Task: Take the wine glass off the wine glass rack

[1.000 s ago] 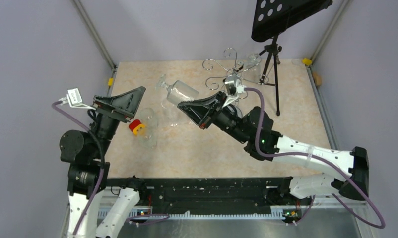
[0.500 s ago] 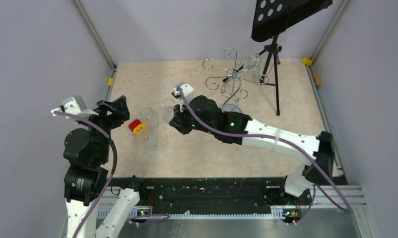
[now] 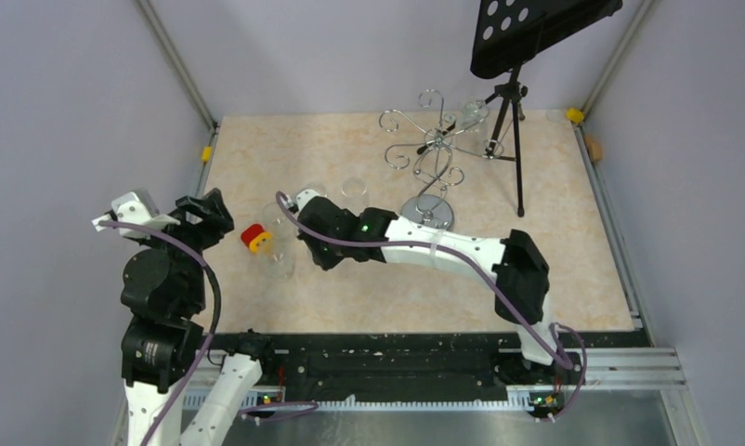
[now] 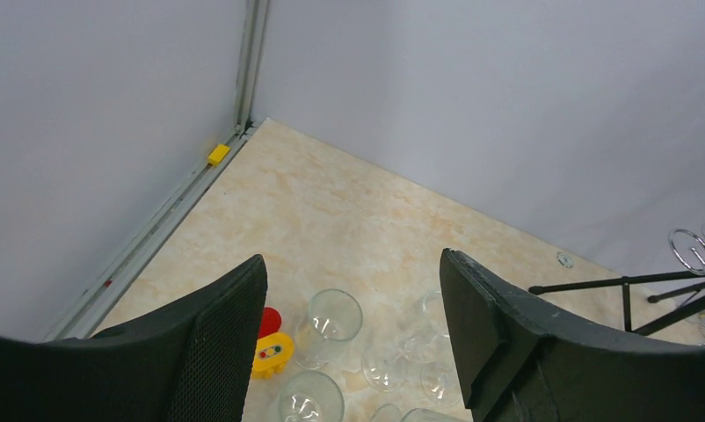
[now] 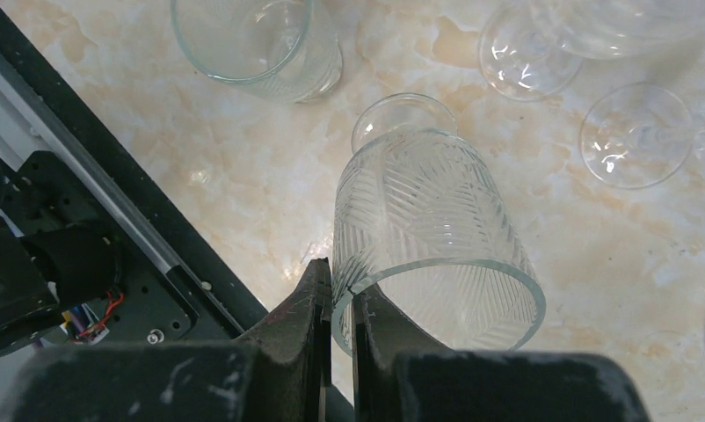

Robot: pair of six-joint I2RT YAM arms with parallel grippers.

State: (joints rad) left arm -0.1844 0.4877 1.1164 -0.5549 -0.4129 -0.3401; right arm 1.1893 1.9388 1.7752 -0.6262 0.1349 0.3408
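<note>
The wine glass rack (image 3: 433,149), silver wire scrolls on a round chrome base, stands at the back right with a clear glass (image 3: 472,115) still hanging on it. My right gripper (image 5: 341,283) is shut on the rim of a ribbed wine glass (image 5: 428,211), one finger inside the bowl and one outside. It holds the glass foot-down just above the table. In the top view the arm's wrist (image 3: 324,238) hides that glass. My left gripper (image 4: 353,294) is open and empty above the table's left side; it also shows in the top view (image 3: 204,215).
Two tumblers (image 3: 278,219) (image 3: 281,261) and a red and yellow toy (image 3: 255,239) stand left of my right gripper. Other glasses stand close by (image 5: 635,136) (image 5: 523,60). The black music stand (image 3: 517,37) is by the rack. The black front rail (image 5: 68,202) is near.
My right arm has swung from beside the rack to the left and down, carrying the wine glass to the table's front left. My left gripper has drawn back and turned.
</note>
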